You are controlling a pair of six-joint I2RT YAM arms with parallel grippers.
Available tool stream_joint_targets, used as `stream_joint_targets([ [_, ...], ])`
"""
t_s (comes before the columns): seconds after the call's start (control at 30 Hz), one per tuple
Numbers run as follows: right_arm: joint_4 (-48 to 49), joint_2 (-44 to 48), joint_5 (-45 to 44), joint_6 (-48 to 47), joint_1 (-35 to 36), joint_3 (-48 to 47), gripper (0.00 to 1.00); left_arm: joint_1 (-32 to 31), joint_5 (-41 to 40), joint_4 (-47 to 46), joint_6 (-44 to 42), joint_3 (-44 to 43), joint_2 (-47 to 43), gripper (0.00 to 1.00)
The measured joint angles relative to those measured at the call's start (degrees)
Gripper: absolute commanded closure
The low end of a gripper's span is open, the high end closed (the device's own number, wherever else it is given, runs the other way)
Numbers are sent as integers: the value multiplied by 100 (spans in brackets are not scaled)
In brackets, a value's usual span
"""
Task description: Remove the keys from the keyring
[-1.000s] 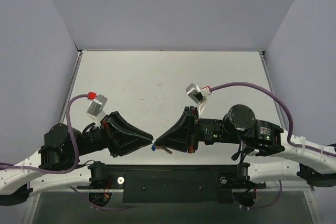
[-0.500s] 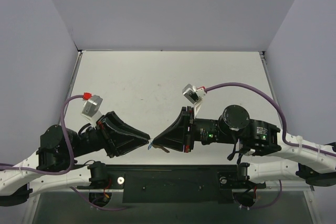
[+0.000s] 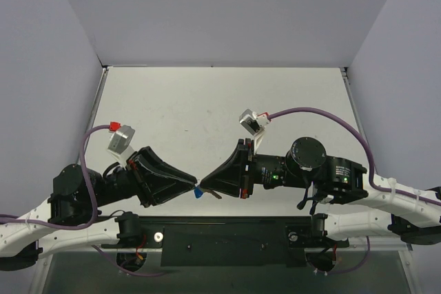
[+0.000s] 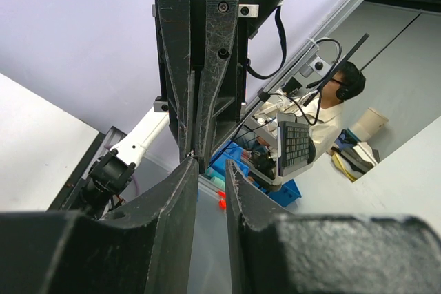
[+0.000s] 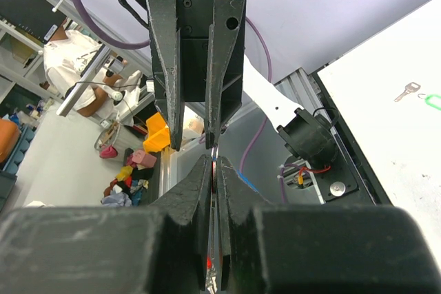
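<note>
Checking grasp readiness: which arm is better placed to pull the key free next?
Probably the right: the right fingers are shut on a thin metal piece, while the left fingers stand apart by the blue tag.

Left gripper (image 3: 193, 182) and right gripper (image 3: 204, 187): matte black jaws. Keyring (image 3: 198, 193) blue. Keys (image 3: 216, 196) dull silver. Worktop (image 3: 207, 101) plain off-white, no pattern. Cables (image 3: 324, 110) purple. Green tag (image 5: 433, 101), second key (image 5: 408, 91) silver.
</note>
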State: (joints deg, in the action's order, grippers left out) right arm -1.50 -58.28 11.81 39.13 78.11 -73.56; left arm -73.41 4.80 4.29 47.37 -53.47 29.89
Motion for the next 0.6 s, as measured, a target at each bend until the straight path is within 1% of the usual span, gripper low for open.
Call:
stream_joint_targets([
  [0.1, 0, 0, 0, 2, 0, -2, 100, 0, -28, 11, 0, 0, -28, 61],
  [0.17, 0, 0, 0, 4, 0, -2, 100, 2, -76, 0, 0, 7, -76, 59],
  [0.37, 4, 0, 4, 7, 0, -2, 100, 0, -232, -72, 4, 44, -247, 59],
  [0.6, 118, -4, 39, 24, 0, -2, 100, 0, -262, -70, 9, 63, -168, 63],
])
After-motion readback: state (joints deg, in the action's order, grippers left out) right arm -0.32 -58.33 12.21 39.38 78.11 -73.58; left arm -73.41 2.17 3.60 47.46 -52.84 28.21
